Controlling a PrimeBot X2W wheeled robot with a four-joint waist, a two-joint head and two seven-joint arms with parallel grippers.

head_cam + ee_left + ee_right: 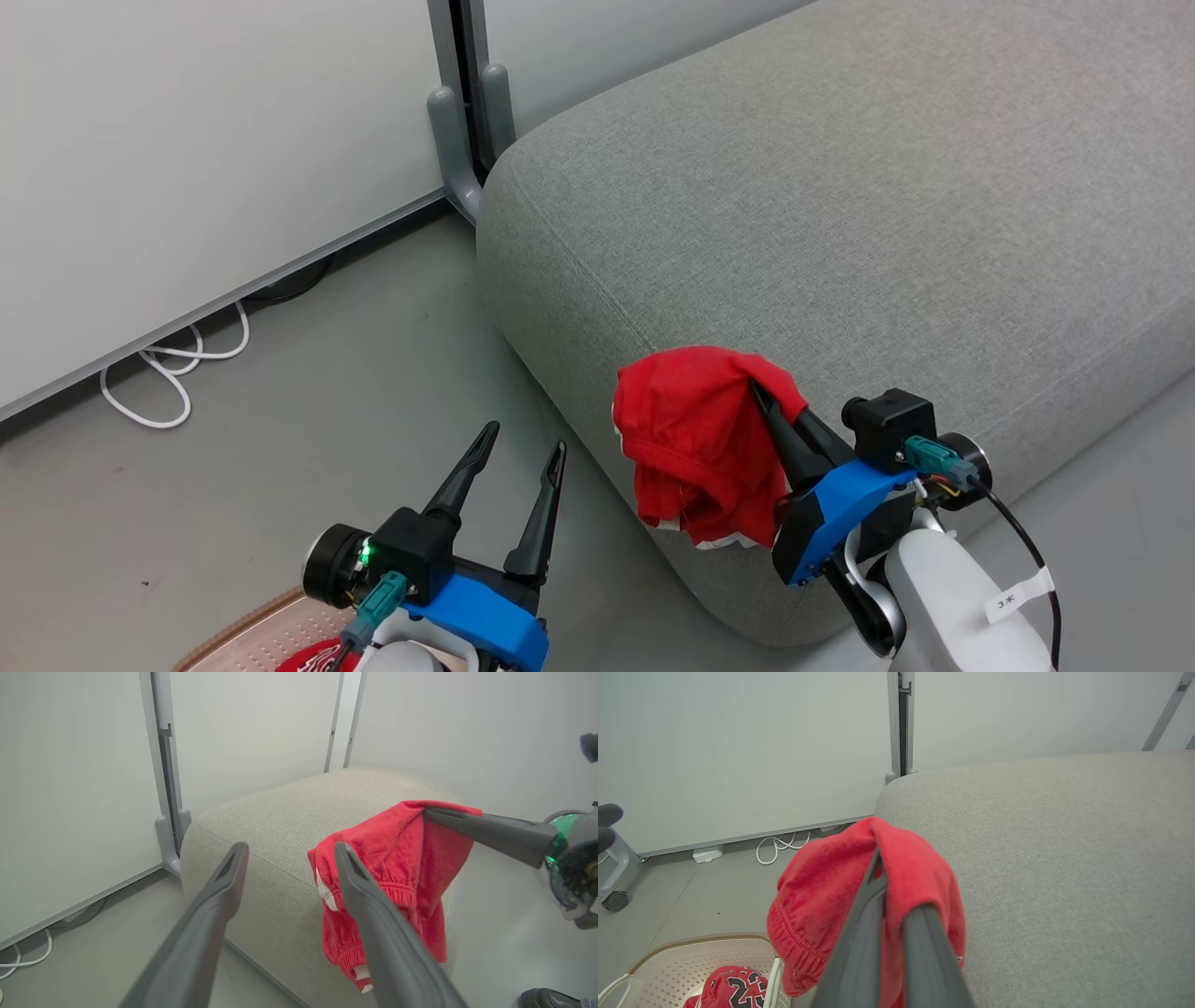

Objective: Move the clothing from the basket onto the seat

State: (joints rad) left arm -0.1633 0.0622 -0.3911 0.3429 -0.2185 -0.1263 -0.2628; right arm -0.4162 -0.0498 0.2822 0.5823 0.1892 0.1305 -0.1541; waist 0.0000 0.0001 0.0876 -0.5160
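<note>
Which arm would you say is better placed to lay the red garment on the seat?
Right: the right gripper, shut on the red garment, is at the seat; the left gripper is empty.

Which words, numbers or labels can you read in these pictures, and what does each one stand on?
"23": on the red jersey lying in the basket.
"3" plus a star-like mark: on the white tag on the right forearm.
White lettering on that jersey, head view: cut off, unreadable.
</note>
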